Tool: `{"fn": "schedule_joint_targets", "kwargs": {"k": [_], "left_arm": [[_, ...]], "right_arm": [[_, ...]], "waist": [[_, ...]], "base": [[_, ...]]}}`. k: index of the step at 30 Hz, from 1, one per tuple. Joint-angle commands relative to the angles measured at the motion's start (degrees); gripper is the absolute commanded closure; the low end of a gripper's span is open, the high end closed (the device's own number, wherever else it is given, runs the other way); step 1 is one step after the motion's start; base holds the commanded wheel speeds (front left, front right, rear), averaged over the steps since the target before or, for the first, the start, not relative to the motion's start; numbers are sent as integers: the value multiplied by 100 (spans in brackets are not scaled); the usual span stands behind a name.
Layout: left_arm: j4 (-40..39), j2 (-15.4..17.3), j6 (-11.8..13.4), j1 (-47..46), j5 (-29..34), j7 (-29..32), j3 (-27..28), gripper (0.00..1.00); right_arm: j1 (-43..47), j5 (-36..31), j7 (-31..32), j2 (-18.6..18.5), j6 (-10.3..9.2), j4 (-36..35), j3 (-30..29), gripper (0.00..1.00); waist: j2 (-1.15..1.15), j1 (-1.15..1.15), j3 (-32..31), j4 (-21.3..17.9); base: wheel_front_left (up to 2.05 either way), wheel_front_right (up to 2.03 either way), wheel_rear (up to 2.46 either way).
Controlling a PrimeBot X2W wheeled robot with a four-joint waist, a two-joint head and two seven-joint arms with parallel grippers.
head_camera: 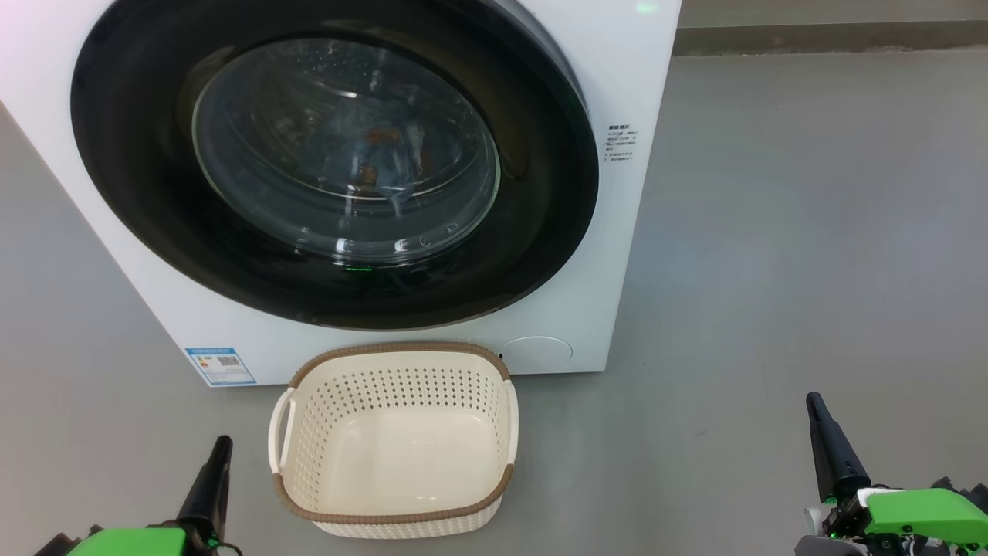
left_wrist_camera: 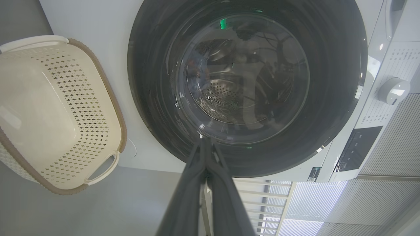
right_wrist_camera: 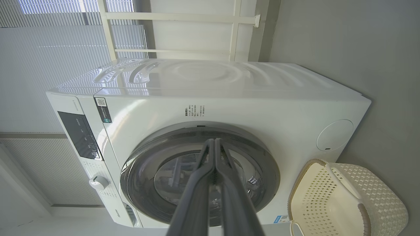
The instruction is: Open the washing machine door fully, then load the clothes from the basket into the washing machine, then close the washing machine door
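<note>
The washing machine [head_camera: 617, 100] stands in front of me with its door [head_camera: 131, 193] closed flat against the white front. Through the door's glass bowl [head_camera: 347, 154] I make out blue and orange-brown clothes [head_camera: 382, 147] inside the drum. The cream basket [head_camera: 397, 440] with a brown rim sits on the floor below the door, and nothing lies in it. My left gripper [head_camera: 222, 442] is shut at the lower left, beside the basket, holding nothing. My right gripper [head_camera: 813, 399] is shut at the lower right, well away from the basket. In the left wrist view the shut fingers [left_wrist_camera: 205, 157] point at the door [left_wrist_camera: 328, 98].
Grey floor [head_camera: 810, 232] spreads out to the right of the machine. A blue label [head_camera: 220, 365] sits at the machine's lower left corner. The control panel [right_wrist_camera: 78, 134] and a dial [right_wrist_camera: 97, 182] show in the right wrist view, with window blinds [right_wrist_camera: 49, 59] behind the machine.
</note>
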Motion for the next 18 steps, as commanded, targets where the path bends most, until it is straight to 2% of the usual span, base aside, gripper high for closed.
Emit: {"fn": "schedule_joint_targets", "kwargs": {"k": [1, 18], "left_arm": [[-110, 63, -41, -237, -2, 34, 205, 100], [-110, 62, -41, -237, 0, 35, 207, 100]], "right_arm": [[-225, 67, 43, -73, -8, -144, 143, 100], [-225, 68, 43, -73, -8, -144, 143, 100]], "waist": [[0, 0, 0, 0], [0, 0, 0, 0]], "base": [[0, 0, 0], [0, 0, 0]]}}
